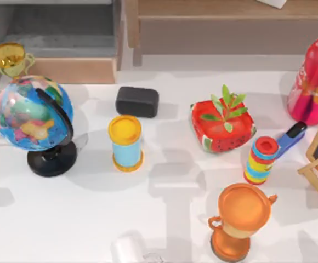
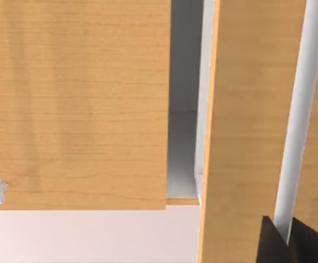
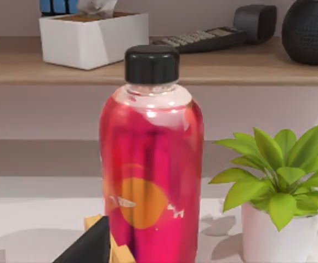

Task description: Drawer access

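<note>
At upper left of the top view, the drawer [image 1: 66, 44] stands pulled out, grey inside showing; whether either tool is spread, I cannot tell.

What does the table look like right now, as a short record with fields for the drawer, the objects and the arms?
drawer: top-left of the top view, wooden drawer standing open, grey inside showing
left side: globe with a gold cup behind it
middle: black box, yellow-lidded blue can, red planter
right side: red bottle, striped can, orange trophy
left pincer: dark fingertip close to wooden panels in the left wrist view
right pincer: facing the red bottle
</note>
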Robot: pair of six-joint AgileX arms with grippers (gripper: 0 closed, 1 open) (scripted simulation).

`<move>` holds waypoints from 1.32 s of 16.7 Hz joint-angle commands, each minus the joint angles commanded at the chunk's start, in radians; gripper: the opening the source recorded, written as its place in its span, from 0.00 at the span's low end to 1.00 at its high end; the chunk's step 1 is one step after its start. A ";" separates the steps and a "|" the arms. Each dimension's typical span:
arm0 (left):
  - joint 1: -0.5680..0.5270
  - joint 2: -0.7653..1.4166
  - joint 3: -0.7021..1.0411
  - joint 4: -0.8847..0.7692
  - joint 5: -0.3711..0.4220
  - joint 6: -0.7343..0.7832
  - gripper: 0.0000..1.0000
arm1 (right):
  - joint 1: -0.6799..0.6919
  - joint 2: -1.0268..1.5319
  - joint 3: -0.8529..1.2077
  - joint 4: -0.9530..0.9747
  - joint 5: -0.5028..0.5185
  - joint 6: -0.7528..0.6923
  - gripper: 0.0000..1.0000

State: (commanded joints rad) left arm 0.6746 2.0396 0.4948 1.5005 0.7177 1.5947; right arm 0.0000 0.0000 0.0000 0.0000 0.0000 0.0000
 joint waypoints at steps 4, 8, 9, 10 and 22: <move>0.006 -0.004 -0.008 0.006 0.006 0.000 0.00 | 0.000 0.000 0.000 0.000 0.000 0.000 1.00; 0.006 -0.004 -0.008 0.006 0.006 0.000 0.30 | 0.000 0.000 0.000 0.000 0.000 0.000 1.00; 0.006 -0.004 -0.008 0.006 0.006 0.000 0.38 | 0.000 0.000 0.000 0.000 0.000 0.000 1.00; 0.006 -0.004 -0.008 0.006 0.006 0.000 0.45 | 0.000 0.000 0.000 0.000 0.000 0.000 1.00; 0.006 -0.004 -0.008 0.006 0.006 0.000 1.00 | 0.000 0.000 0.000 0.000 0.000 0.000 1.00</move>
State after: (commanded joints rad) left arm 0.6805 2.0355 0.4864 1.5062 0.7232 1.5952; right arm 0.0000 0.0000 0.0000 0.0000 0.0000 0.0000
